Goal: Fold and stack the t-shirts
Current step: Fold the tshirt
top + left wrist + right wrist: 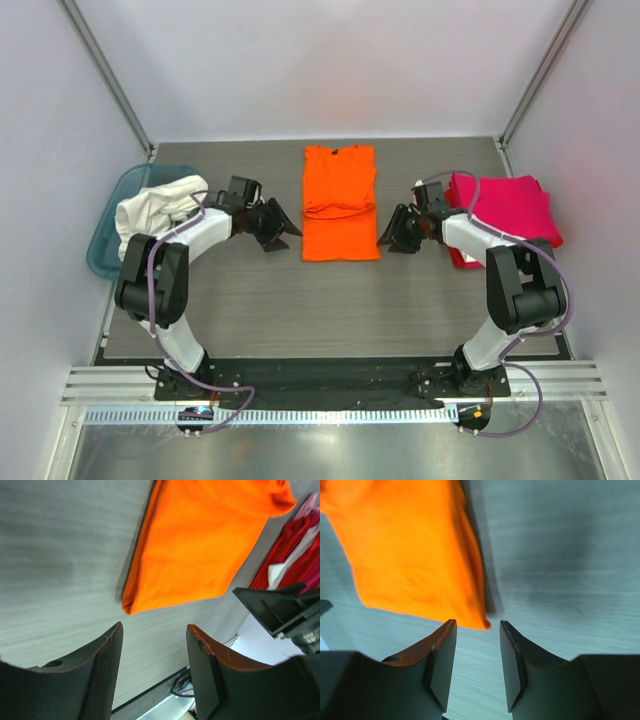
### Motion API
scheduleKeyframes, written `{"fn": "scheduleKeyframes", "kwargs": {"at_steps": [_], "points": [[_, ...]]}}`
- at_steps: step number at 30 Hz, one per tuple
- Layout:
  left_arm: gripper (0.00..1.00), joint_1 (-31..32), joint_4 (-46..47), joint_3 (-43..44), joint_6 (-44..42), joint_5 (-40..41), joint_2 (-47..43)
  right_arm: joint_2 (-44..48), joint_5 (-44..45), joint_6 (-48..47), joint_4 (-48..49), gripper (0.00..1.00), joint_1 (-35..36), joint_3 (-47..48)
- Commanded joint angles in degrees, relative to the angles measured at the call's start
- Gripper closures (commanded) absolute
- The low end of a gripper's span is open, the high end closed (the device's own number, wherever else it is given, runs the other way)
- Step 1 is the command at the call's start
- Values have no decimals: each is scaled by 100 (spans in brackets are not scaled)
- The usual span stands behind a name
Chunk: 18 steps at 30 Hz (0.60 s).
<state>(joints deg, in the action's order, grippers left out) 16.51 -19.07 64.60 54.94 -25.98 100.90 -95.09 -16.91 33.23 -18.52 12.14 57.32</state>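
Jaws: left jaws open and empty, just beside the left long edge of the orange shirt. The right jaws are the same on the right edge, open, nothing held, with the near hem corner right ahead of the tips in the right wrist view.

Tabletop (330, 310): grey wood-grain, the work surface.

Orange t-shirt (340, 200): dead centre between my two arms, flat, sides turned in so it reads as a narrow rectangle. The centre spot makes sense, since each arm gets one edge with symmetric reach. Its long axis runs near-to-far, collar at the far end, hem toward my bases. A crease crosses it about halfway (bump or started fold, can't tell). My guess is the hem-to-collar fold comes next, so jaws sitting low by the near corners fits.

Magenta-red t-shirts (510, 205): folded and piled at the far right, partly behind my right arm in the top view, apart from the orange one. Likely the finished stack, kept off the work area.

Teal tub (105, 240): at the left edge.

White t-shirt (150, 210): slumped over the tub's rim, unfolded, probably waiting its turn.
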Motion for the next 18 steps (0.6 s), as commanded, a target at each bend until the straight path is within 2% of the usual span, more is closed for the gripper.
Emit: {"fn": "scheduleKeyframes", "kwargs": {"at_steps": [1, 5, 16, 18], "points": [[46, 150, 307, -411, -89, -13, -404, 157, -444, 87, 551, 55, -1, -396], [46, 194, 474, -703, -71, 31, -466, 44, -638, 166, 867, 55, 25, -722], [48, 317, 817, -931, -18, 23, -124, -343, -674, 298, 1202, 54, 34, -793], [49, 318, 878, -949, -1, 23, -62, -431, -674, 315, 1220, 59, 34, -749]]}}
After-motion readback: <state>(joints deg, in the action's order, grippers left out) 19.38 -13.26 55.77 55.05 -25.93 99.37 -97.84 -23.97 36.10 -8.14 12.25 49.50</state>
